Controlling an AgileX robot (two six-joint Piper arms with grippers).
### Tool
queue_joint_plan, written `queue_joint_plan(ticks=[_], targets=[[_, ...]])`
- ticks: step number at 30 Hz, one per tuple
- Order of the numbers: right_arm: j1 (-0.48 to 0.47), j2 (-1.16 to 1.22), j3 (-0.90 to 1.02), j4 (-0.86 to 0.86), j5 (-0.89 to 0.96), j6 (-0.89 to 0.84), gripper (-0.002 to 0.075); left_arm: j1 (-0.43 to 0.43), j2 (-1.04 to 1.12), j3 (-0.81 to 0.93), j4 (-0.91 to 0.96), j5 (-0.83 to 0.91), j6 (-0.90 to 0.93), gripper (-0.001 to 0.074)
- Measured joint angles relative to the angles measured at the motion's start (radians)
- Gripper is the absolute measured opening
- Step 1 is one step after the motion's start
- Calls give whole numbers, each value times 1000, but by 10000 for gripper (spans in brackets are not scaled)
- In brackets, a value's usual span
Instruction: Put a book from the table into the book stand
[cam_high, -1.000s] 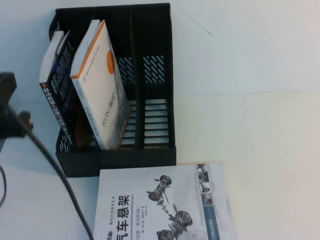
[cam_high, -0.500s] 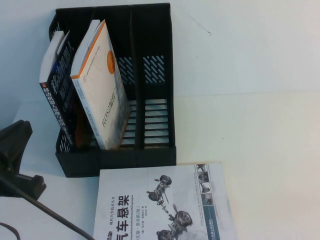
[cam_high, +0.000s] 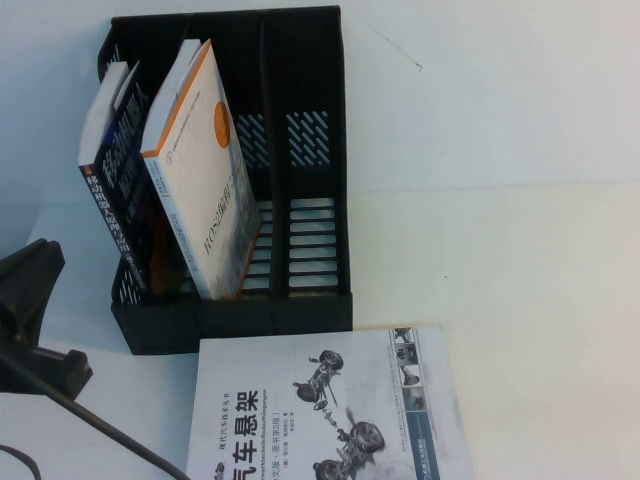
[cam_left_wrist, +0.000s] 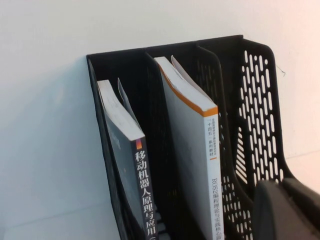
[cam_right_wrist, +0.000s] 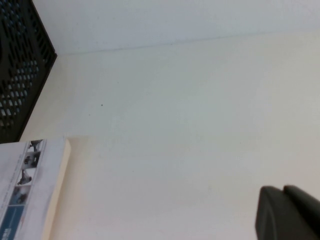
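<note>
A white book with a car-suspension cover (cam_high: 330, 410) lies flat on the table just in front of the black three-slot book stand (cam_high: 300, 310). The stand's left slot holds a dark book (cam_high: 115, 170), its middle slot a white book with an orange band (cam_high: 200, 170); its right slot (cam_high: 312, 230) holds nothing. My left gripper (cam_left_wrist: 282, 205) is shut and empty, to the left of the stand near its front corner; the left arm (cam_high: 30, 300) shows at the left edge of the high view. My right gripper (cam_right_wrist: 286, 212) is shut and empty, to the right of the flat book (cam_right_wrist: 30, 190).
The white table (cam_high: 500, 250) runs bare to the right of the stand and the flat book. A black cable (cam_high: 110, 435) trails from the left arm across the near left. The stand's perforated side (cam_right_wrist: 20, 65) shows in the right wrist view.
The left arm has drawn back and down towards the near left edge, then held still. The books and stand have not moved.
</note>
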Motion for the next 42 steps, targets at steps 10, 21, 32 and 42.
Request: queue_joint_plan(ticks=[10,21,32,42], targets=[[-2,0,0,-2,-2,2,6,83,-234,48,55,73,24,-1],[-2,0,0,-2,-2,2,6,320,-611,256,71,73,-54,-1],[-2,0,0,-2,-4,-3,6,358,-729,408,50,273,-128,-1],[-2,0,0,-2,-6,-5,6,358,-729,408,-19,587,-135,-1]])
